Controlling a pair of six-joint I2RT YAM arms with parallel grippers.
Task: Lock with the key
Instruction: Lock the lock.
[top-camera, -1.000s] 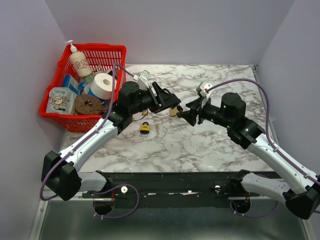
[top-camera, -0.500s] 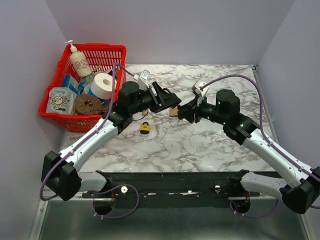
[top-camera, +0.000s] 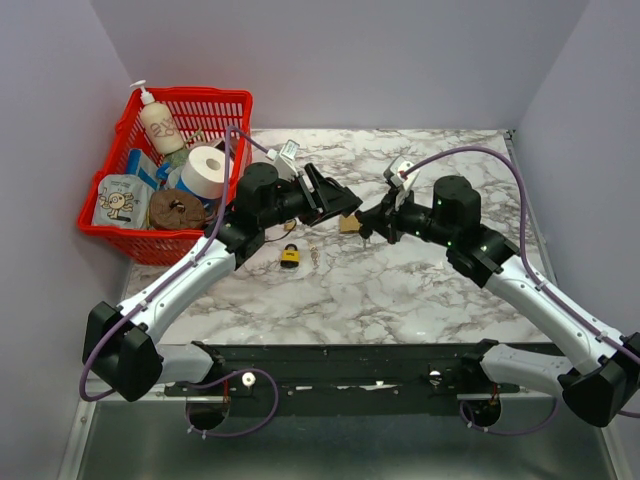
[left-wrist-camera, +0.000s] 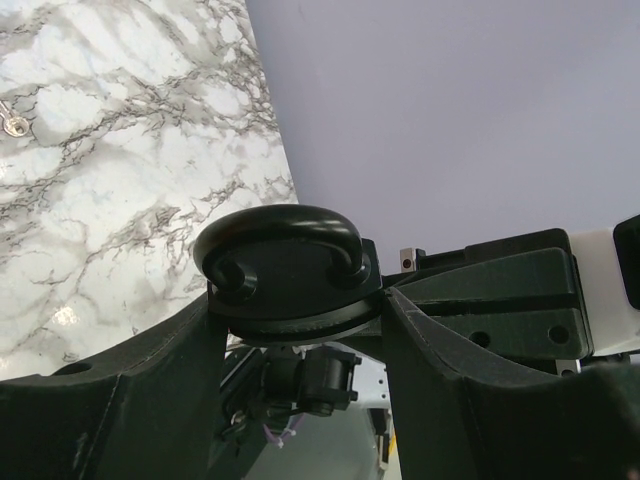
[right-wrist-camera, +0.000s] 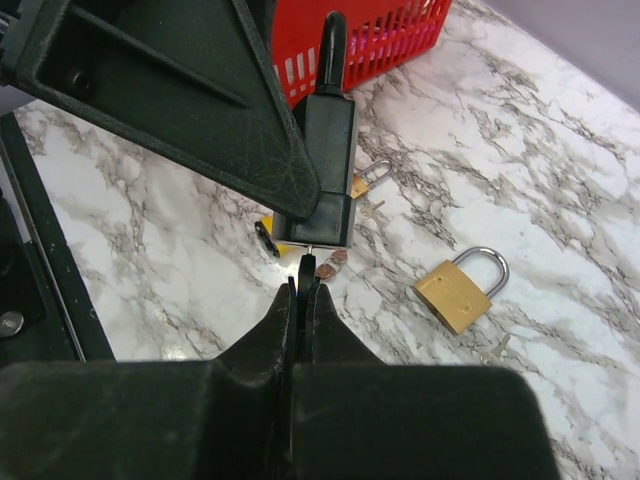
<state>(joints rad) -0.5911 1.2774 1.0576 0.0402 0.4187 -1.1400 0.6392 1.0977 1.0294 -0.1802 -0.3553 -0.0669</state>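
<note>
Black padlock (right-wrist-camera: 330, 170) is the task's thing, and it is up in the air over the middle of the counter (right-wrist-camera: 560, 180). The left claw (left-wrist-camera: 298, 300) is clamped on its body, with the shackle pointing away from the right arm.

The right claw (right-wrist-camera: 302, 295) has its fingers pressed together. A thin dark piece sticks out from the tips, and I judge it is the head of the key (right-wrist-camera: 304, 266).

In the right wrist view the padlock lies straight ahead of this claw. Its bottom face looks at the tips, and its long axis runs nearly in line with the blade. The blade is already in the keyhole in that face. The coming move is probably a short straight push into the keyhole, and a small tilt could make it miss.

Below on the counter lie a brass padlock (right-wrist-camera: 455, 290) and a small yellow padlock (top-camera: 290, 257). A red basket (top-camera: 200, 91) stands well apart at the left.
</note>
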